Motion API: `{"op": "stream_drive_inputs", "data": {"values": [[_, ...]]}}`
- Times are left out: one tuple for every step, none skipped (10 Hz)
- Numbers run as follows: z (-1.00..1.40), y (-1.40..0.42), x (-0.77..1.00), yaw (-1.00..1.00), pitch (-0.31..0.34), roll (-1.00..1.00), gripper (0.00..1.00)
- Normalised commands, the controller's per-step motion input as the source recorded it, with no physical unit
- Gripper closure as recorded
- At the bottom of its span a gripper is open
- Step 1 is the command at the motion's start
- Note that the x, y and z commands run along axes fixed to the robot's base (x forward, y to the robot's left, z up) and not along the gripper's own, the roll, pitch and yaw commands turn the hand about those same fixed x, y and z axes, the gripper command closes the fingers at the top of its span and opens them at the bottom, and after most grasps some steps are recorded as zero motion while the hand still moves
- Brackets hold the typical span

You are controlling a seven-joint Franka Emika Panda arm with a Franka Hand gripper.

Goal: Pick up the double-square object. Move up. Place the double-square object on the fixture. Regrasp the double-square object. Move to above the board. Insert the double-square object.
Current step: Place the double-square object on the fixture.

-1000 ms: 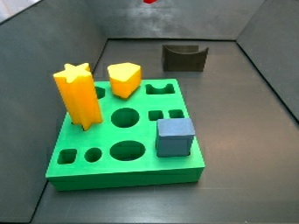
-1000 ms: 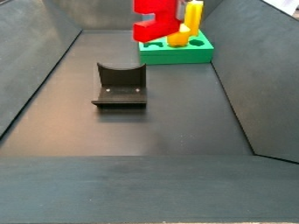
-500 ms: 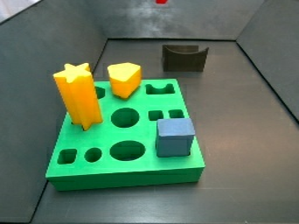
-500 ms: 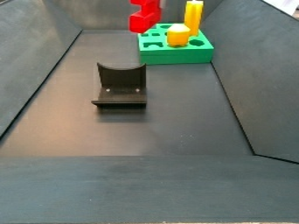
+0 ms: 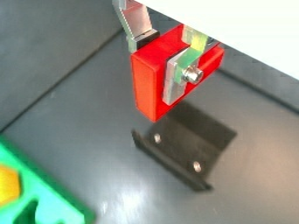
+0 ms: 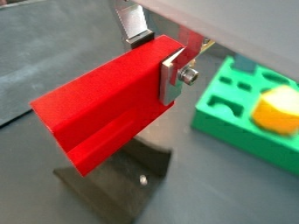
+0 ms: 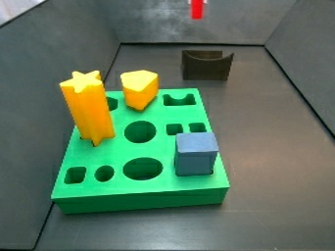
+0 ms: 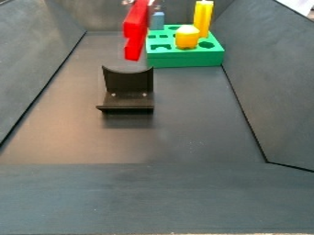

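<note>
The gripper [image 5: 162,51] is shut on the double-square object [image 5: 152,80], a bright red block, and holds it in the air. Silver fingers [image 5: 136,24] clamp it from both sides, also in a wrist view [image 6: 176,72]. The red block [image 6: 103,118] hangs above the fixture [image 5: 187,150], a dark notched bracket on the floor. In a side view the block [image 8: 135,27] is just above the fixture [image 8: 125,87]. In a side view the block [image 7: 198,9] shows at the top, over the fixture [image 7: 207,65]. The green board [image 7: 144,167] lies apart from the fixture.
The board holds a yellow star prism [image 7: 88,106], a yellow rounded prism [image 7: 139,88] and a blue cube [image 7: 197,153]. Dark sloping walls [image 8: 50,64] enclose the floor. The board also shows in a wrist view [image 6: 246,118].
The gripper with the red block has moved away from over the board toward the fixture and come lower; it now hangs right above the fixture.
</note>
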Motion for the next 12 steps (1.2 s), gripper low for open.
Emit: {"op": "stream_drive_inputs", "data": {"values": [[-0.06,0.04,0.51,0.28,0.089,-1.00,1.00],[-0.03,0.04,0.37,0.25,0.128,-1.00,1.00],[-0.02,0.04,0.23,0.22,0.172,-1.00,1.00],[-0.02,0.04,0.11,0.18,0.216,-1.00,1.00],[0.00,0.04,0.03,0.09,0.211,-0.87,1.00],[0.00,0.04,0.03,0.02,0.192,-0.69,1.00],[-0.01,0.04,0.04,-0.02,0.185,-0.57,1.00],[0.00,0.03,0.06,-0.08,0.167,-0.31,1.00],[0.00,0.03,0.06,-0.09,0.151,-0.25,1.00],[-1.00,0.13,0.12,-0.10,0.297,-1.00,1.00],[-1.00,0.13,0.13,-0.11,0.279,-1.00,1.00],[-1.00,0.14,0.14,-0.19,0.294,-1.00,1.00]]}}
